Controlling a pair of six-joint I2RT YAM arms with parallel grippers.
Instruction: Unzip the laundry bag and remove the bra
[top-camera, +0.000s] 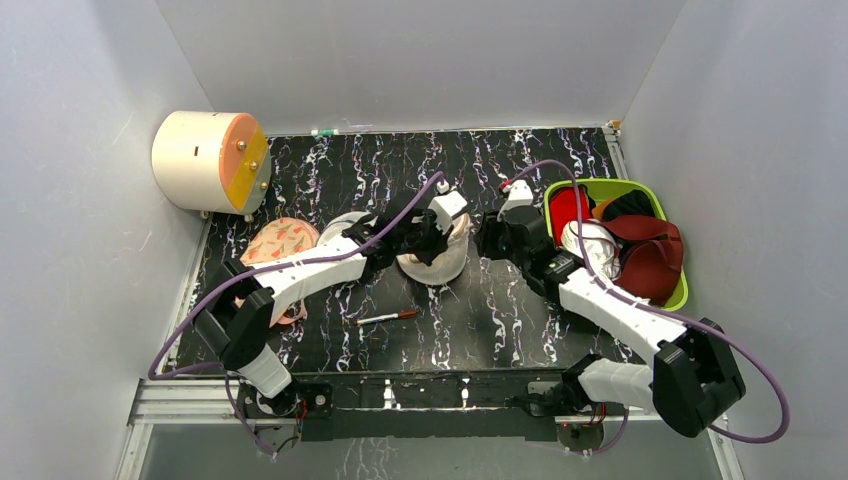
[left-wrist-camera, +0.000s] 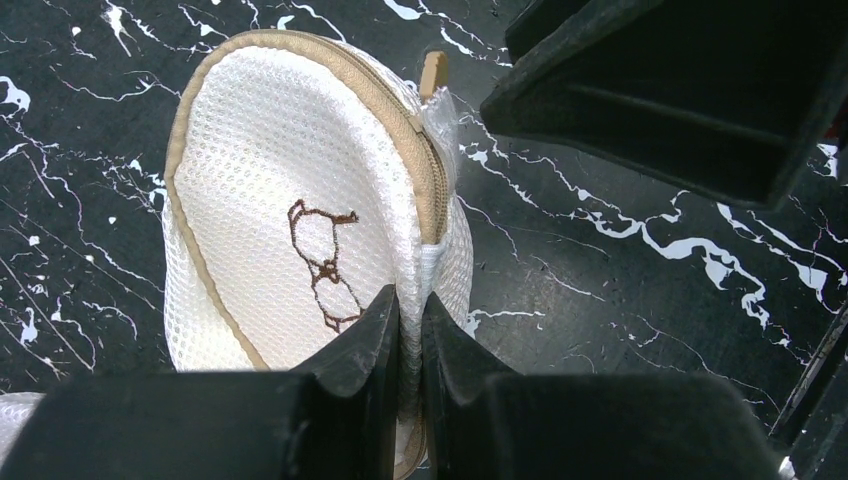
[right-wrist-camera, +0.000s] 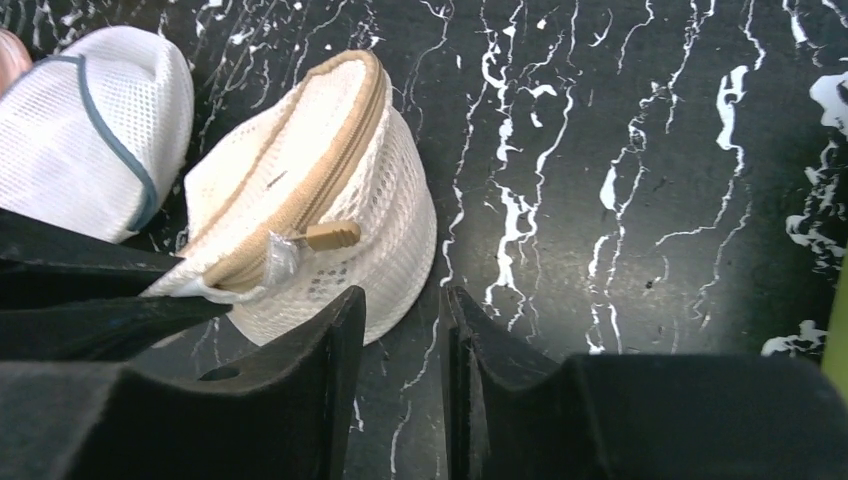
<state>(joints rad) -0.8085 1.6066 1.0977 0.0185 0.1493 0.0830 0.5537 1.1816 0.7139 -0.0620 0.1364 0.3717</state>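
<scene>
Laundry bag (left-wrist-camera: 290, 200): cream honeycomb mesh cloth, matt; tan woven tape along rim and zip. Zip pull (right-wrist-camera: 332, 236): tan, smooth, plastic-looking. Second pouch (right-wrist-camera: 90, 130): finer white mesh, grey-blue cloth edging. Table (right-wrist-camera: 620, 150): black, white-veined marble print, faint sheen. Right gripper (right-wrist-camera: 405, 298): matt black plastic-looking fingers.

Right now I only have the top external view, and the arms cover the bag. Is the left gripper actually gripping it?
Observer: Yes, the left gripper is shut on the laundry bag, pinching mesh beside the zip.
Operator: Zip opened at all?
Observer: The stretch of zip that shows looks closed.
Operator: Does the right gripper have the pull?
Observer: No, it stands open and empty; the zip pull lies free just beyond its fingers.
</scene>
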